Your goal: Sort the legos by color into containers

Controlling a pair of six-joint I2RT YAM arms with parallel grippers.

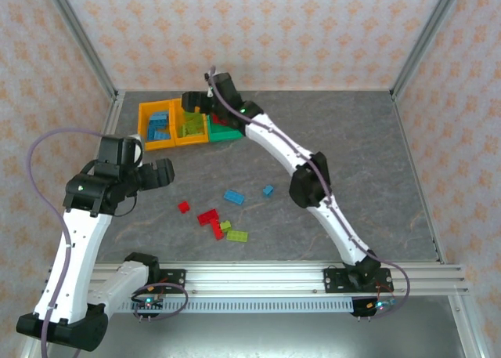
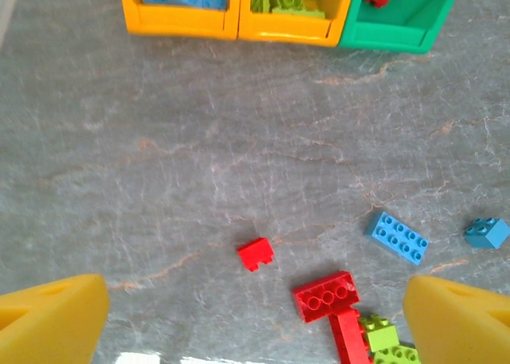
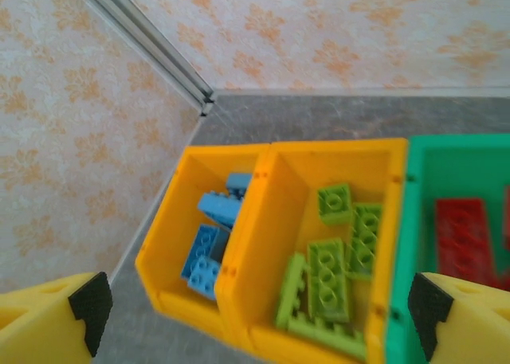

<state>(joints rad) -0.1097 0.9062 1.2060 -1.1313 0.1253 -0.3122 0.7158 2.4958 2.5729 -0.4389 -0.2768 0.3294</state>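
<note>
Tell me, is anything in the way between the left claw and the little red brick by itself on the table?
No, nothing visible does. The left gripper is open above the table, and the small red brick lies alone ahead of its fingers. The other loose bricks lie off to one side.

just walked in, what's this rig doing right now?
Sorting toy bricks by color into three joined bins. Blue bricks lie in the left yellow bin, lime ones in the middle yellow bin, and red ones in the green bin. The right hand hangs open above the middle bin, holding nothing. The left hand is open and empty above the loose bricks on the table. A few red, blue and lime ones are not yet sorted.
</note>
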